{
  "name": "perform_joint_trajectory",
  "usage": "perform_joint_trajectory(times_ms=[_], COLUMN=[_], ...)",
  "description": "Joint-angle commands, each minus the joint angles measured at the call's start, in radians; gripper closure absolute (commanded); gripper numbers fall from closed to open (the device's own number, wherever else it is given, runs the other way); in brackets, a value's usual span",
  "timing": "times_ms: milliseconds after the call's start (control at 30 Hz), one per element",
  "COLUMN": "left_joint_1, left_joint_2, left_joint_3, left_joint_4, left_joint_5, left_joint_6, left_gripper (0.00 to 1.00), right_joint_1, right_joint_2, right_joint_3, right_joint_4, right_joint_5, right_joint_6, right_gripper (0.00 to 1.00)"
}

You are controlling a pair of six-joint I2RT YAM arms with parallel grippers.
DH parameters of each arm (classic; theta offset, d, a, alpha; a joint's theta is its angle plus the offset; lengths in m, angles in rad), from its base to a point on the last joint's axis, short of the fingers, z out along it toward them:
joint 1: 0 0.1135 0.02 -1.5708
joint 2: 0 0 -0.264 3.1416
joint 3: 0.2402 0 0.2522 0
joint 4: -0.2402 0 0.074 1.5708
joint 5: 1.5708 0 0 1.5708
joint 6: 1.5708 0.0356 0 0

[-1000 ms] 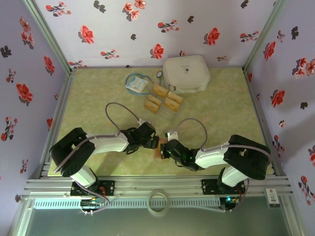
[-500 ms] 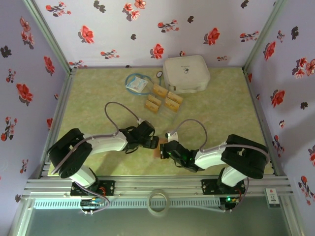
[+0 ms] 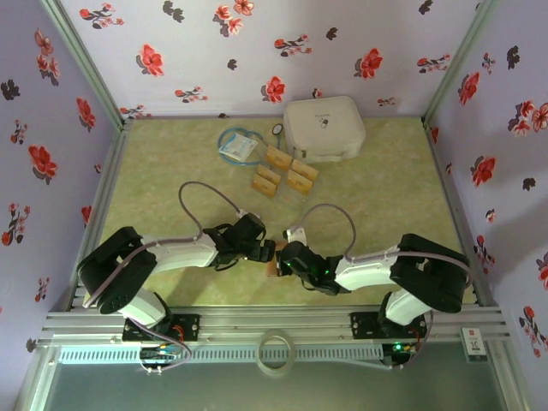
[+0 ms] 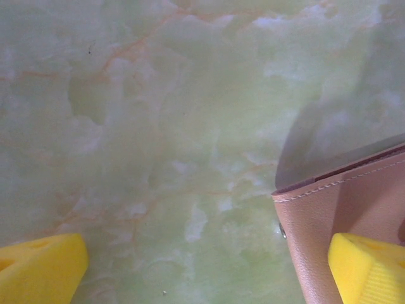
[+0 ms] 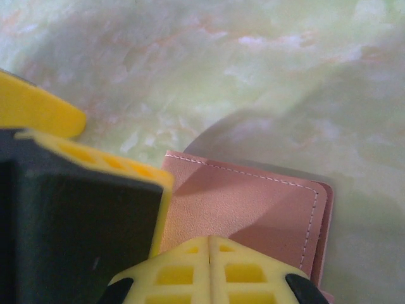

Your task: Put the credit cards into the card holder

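Green marbled counter [image 3: 171, 180] holds credit cards [image 3: 285, 175] near white case [image 3: 324, 127] and packet [image 3: 235, 147]; right hand [image 5: 209, 246] pinches the card holder [image 5: 253, 202], left hand [image 3: 267, 250] spread wide beside it.

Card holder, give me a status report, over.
Right gripper shut on card holder. Left gripper open, one finger at its edge. Credit cards in clear rack by white case. Nothing blocking.

- card holder [image 3: 272, 268] near front edge of table [image 3: 163, 184], between left gripper [image 3: 267, 250] and right gripper [image 3: 280, 262]
- credit cards [image 3: 285, 172] clustered well behind it
- case [image 3: 324, 128] just behind the cards, at back edge
- packet [image 3: 237, 147] left of the cards
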Motion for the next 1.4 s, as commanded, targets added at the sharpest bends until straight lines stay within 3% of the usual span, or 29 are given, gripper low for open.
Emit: perform_joint_trajectory(times_ms=[0, 467, 633, 1367], left_joint_1=[0.001, 0.001, -0.001, -0.133], left_joint_2=[0.075, 0.118, 0.059, -0.053], left_joint_3=[-0.051, -0.055, -0.05, -0.027], left_joint_4=[0.005, 0.023, -0.001, -0.022], left_joint_5=[0.052, 0.047, 0.046, 0.002], left_joint_6=[-0.013, -0.024, -0.023, -0.024], left_gripper=[0.0, 0.0, 0.0, 0.0], right_joint_1=[0.014, -0.065, -0.069, -0.096], right_joint_2=[-0.013, -0.187, -0.212, -0.275], right_joint_3=[-0.014, 0.051, 0.059, 0.028], right_joint_4=[-0.288, -0.392, -0.407, -0.412], right_joint_5=[-0.079, -0.122, -0.124, -0.136], right_joint_6=[0.015, -0.03, -0.028, -0.029], right_gripper=[1.0, 1.0, 1.0, 1.0])
